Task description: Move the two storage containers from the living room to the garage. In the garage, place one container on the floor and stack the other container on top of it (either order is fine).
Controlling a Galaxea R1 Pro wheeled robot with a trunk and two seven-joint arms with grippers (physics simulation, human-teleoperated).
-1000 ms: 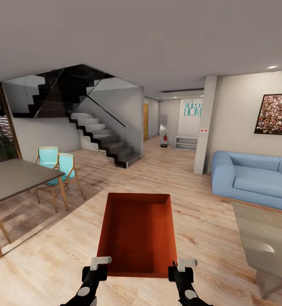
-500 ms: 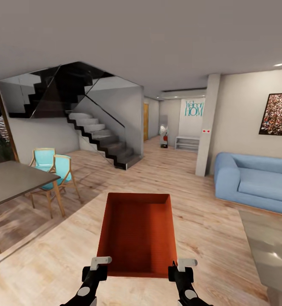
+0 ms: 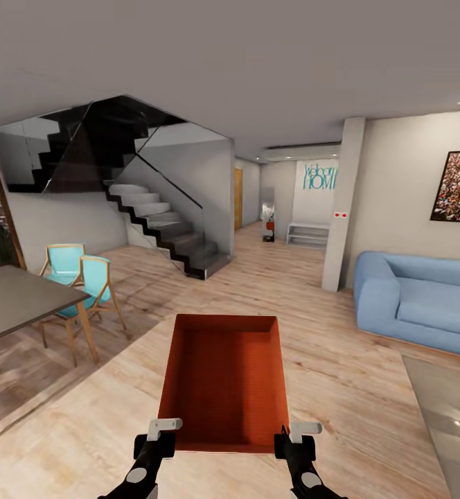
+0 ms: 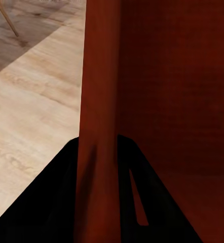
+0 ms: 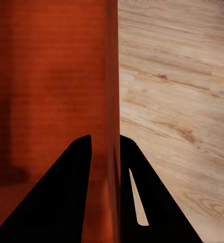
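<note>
I have one orange-red rectangular open-topped storage container (image 3: pixel 223 381) carried out in front of the robot, long axis pointing away from me, raised above the light wood-plank floor (image 3: pixel 341 360) of the living room. The left gripper (image 3: pixel 162 435) is clamped on the near left corner of the container; in the left wrist view its dark fingers (image 4: pixel 56 202) sit on either side of the container's left wall, one outside and one inside. The right gripper (image 3: pixel 298 438) is clamped likewise on the near right corner, and the right wrist view shows its black fingers (image 5: pixel 66 197) straddling the right wall (image 5: pixel 112 101), with bare plank floor beyond. The bin looks level and empty inside.

Ahead on my left stands a dark-stepped staircase with glass balustrade (image 3: pixel 167 235), rising leftward. Nearer on the left is a grey-topped dining table with wooden legs (image 3: pixel 22 305), and just behind it two turquoise chairs with pale wooden frames (image 3: pixel 77 277). On the right a blue upholstered sofa (image 3: pixel 417 298) sits against the wall under a framed speckled red picture (image 3: pixel 458 187), and the corner of a glass coffee table (image 3: pixel 452 409) shows at the lower right. A square grey-white pillar (image 3: pixel 342 208) stands beside the sofa's end. Beyond it a hallway runs back to a white wall with teal lettering (image 3: pixel 318 178) above a low white bench (image 3: pixel 307 233).
</note>
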